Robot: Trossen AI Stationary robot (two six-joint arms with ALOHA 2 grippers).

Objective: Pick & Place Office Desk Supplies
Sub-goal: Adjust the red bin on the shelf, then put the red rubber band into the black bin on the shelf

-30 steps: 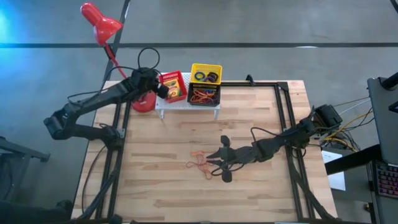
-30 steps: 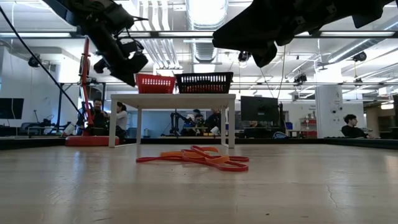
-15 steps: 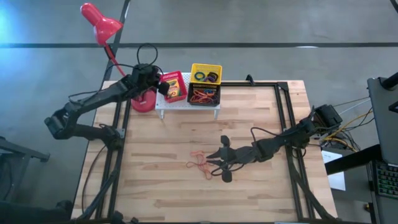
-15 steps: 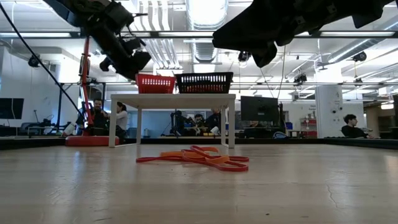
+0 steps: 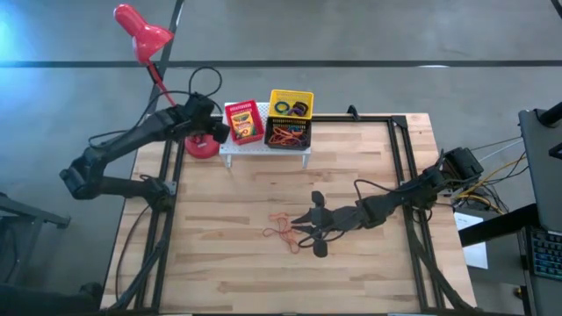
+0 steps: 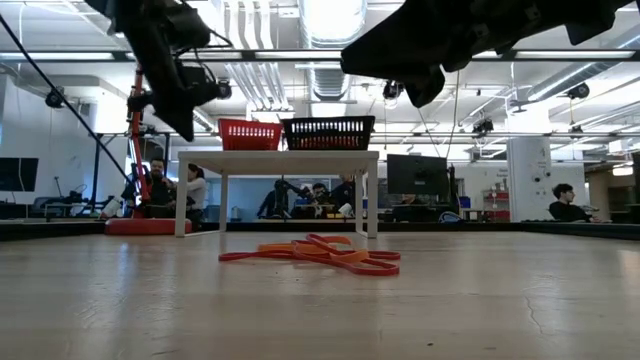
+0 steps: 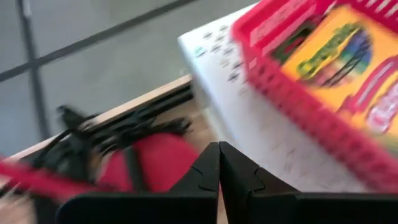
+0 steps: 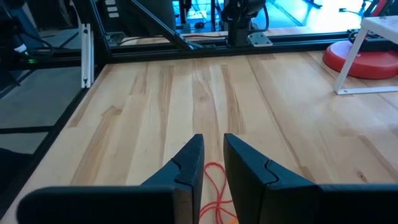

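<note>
From above I see a loose tangle of orange-red rubber bands lying on the wooden table, a little toward the middle of its near half; in the level view the same bands lie flat on the boards in front of a small white rack. My right gripper hangs just beside the bands on their right, well above the table; its wrist camera shows the two dark fingers standing a narrow gap apart with a strand of band on the wood between and beyond them; nothing is pinched, so I read it as released. At the far edge the rack carries three baskets; a red basket holds a flat yellow-and-green box, a black basket holds more orange bands, and a yellow basket behind it holds small dark rings. My left gripper hovers just left of the red basket, above the round base of a red desk lamp; its wrist camera shows its fingers clenched together on nothing, with the red basket and box close ahead. People sit in the room beyond the table.
</note>
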